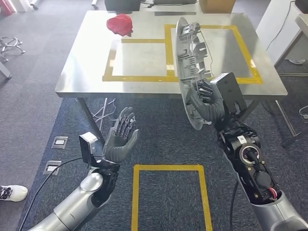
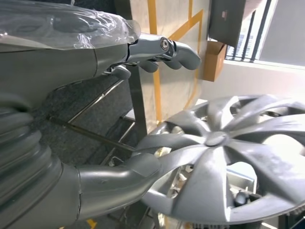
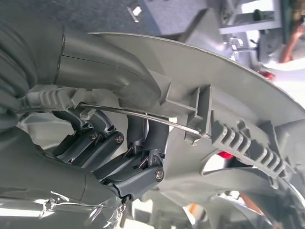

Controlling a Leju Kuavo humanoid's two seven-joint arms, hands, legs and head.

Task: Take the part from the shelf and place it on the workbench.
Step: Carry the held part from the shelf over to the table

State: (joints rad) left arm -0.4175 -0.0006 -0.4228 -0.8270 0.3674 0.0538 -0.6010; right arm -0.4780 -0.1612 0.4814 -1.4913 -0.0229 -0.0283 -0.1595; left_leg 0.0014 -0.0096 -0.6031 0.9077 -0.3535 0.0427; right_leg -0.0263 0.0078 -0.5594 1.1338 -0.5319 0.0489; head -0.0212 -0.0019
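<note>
Both robot hands raised, right robot hand [image 1: 205, 94] gripping hubcap [image 1: 188, 62] edge-on, spoked face [image 2: 230, 157] in left wrist view, left robot hand [image 1: 121, 137] spread, holding nothing

Right hand [image 3: 118, 157] — gripping hubcap [image 3: 233, 95] rim

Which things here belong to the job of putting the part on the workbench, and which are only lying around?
Belonging to the job:
- grey plastic wheel cover, held by the right hand
- steel workbench with yellow tape rectangles
- left hand, holding nothing

Only lying around:
- red crumpled cloth on the workbench's far side
- brown cardboard box behind it
- yellow tape square on the floor
</note>
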